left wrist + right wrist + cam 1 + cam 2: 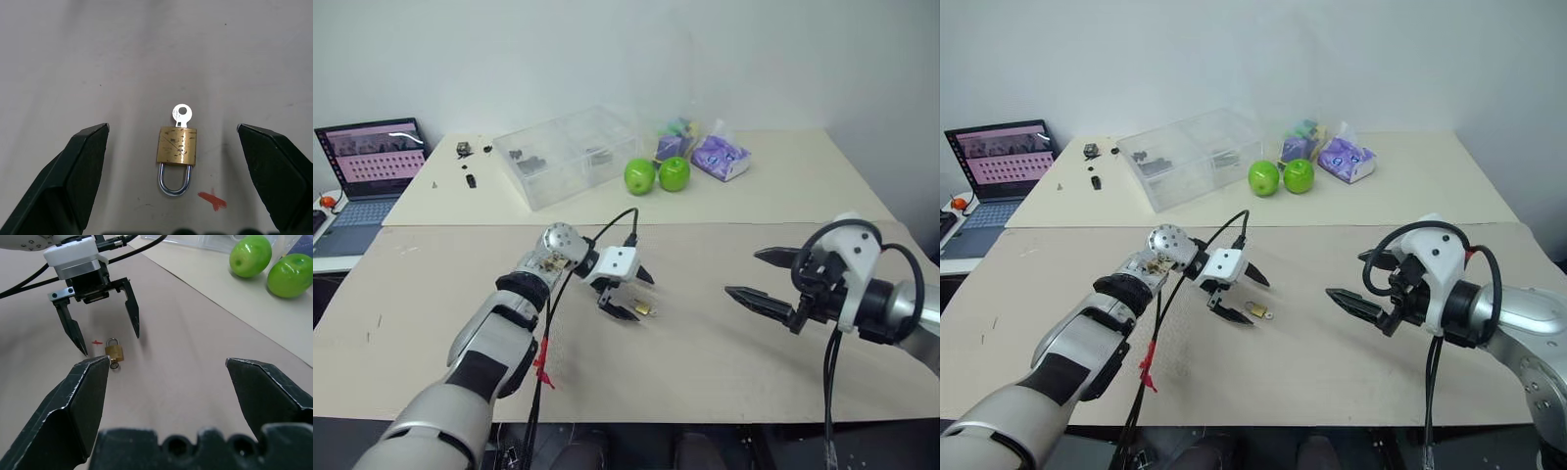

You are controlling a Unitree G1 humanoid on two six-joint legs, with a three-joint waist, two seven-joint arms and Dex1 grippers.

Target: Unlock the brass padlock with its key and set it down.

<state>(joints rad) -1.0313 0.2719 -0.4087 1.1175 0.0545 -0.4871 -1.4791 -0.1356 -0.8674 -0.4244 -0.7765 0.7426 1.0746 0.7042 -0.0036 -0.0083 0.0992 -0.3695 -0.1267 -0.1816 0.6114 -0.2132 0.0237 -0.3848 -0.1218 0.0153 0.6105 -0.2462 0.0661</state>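
small squarish yellow-gold brass padlock (pixel 176 145) lying flat on beige table mat (pixel 705 343), thin silvery key (pixel 182 115) seated in keyhole, silvery u-shackle looks shut. left gripper (pixel 1234 295) spread wide, holding nothing, hovering with lock between fingers. right gripper (pixel 759 275) wide too, empty, well apart to right. small red fleck (pixel 212 199) just beside shackle. likely early: no grasp yet; gripping, turning key, opening, setting down all left.
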